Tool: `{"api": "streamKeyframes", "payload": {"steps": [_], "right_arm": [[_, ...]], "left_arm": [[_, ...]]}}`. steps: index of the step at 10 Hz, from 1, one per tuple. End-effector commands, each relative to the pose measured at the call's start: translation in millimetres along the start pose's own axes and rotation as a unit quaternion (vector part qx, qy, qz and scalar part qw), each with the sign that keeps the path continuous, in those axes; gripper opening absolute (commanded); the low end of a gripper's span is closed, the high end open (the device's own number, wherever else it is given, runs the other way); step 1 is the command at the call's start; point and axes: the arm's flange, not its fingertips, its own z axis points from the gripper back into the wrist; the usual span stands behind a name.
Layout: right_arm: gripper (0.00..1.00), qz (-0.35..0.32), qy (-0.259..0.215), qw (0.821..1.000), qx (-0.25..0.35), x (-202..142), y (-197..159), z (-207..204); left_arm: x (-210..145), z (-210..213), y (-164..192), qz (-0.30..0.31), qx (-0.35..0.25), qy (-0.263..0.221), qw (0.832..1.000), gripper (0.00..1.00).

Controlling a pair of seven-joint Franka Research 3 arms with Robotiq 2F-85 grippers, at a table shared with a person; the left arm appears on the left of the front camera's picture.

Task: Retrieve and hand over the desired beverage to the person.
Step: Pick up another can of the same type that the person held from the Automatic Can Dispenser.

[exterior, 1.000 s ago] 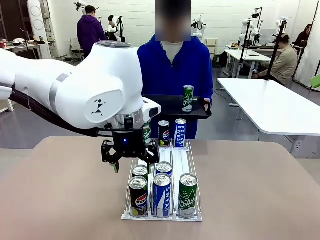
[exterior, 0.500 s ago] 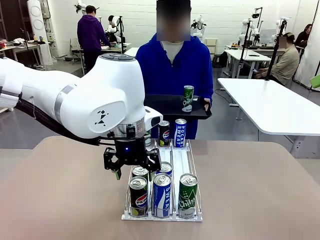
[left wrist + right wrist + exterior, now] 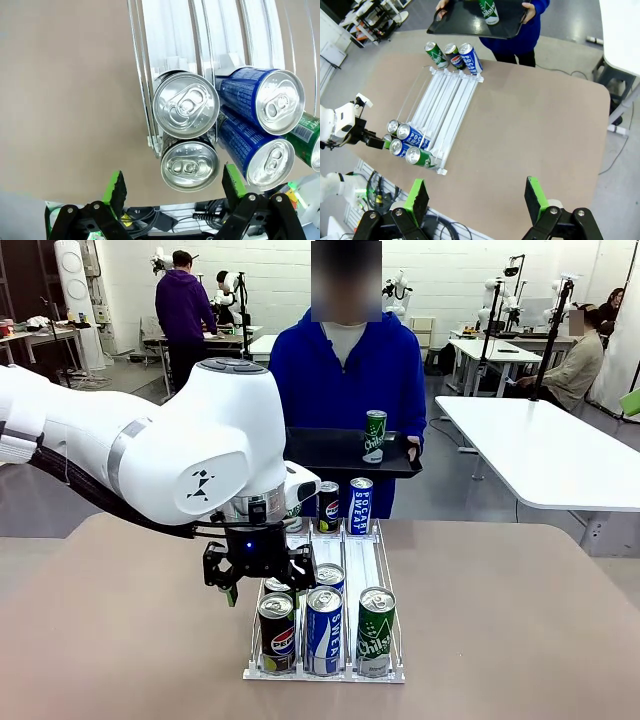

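step: left gripper (image 3: 174, 175) is hovering over the left lane of the rack (image 3: 170, 35), lining up on a can; no grasp yet.
left pincer: fingers are standing apart, green pads (image 3: 116, 184) flanking the front Pepsi can (image 3: 190, 166) at lower centre of the left wrist view, clear of it.
target: judging by the lineup, the front Pepsi can is the wanted drink. It is sitting upright at the near end of the lane, with the second Pepsi can (image 3: 185, 104) right behind.
neighbour: Pocari can (image 3: 270, 162) is sitting just beside, lower right; one pad is heading for that gap.
how: centring on the lid first, then going straight down, closing below the rim, lifting vertically.
risk: an off-centre pad is likely clipping the Pocari can or a rack wire.
right pincer: right gripper (image 3: 476, 196) is hanging high over the table (image 3: 530, 115), fingers apart, holding nothing.
handover: person (image 3: 345, 370) is waiting top centre of the front view, holding a black tray (image 3: 330, 452) with a green can (image 3: 375, 436) on it. The bare tray area left of that can looks like the drop spot.
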Motion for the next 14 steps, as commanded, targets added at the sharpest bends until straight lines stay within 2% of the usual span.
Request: {"api": "streamKeyframes", "payload": {"steps": [1,10,11,12,13,14], "right_arm": [[1.0,0.0,0.008,1.0,0.001,4,0,1],[1.0,0.0,0.008,1.0,0.001,4,0,1],[1.0,0.0,0.008,1.0,0.001,4,0,1],[1.0,0.0,0.008,1.0,0.001,4,0,1],[1.0,0.0,0.008,1.0,0.001,4,0,1],[1.0,0.0,0.008,1.0,0.001,4,0,1]], "left_arm": [[0,-5,1,-0.013,-0.003,-0.003,1.0,1.0],[6,-20,-1,-0.025,-0.012,-0.008,1.0,1.0],[5,-20,0,-0.033,-0.016,-0.017,0.999,0.65],[6,-20,1,-0.034,-0.013,-0.017,0.999,0.46],[5,-21,2,-0.035,-0.014,-0.016,0.999,0.12],[5,-21,1,-0.036,-0.014,-0.013,0.999,0.0]]}}
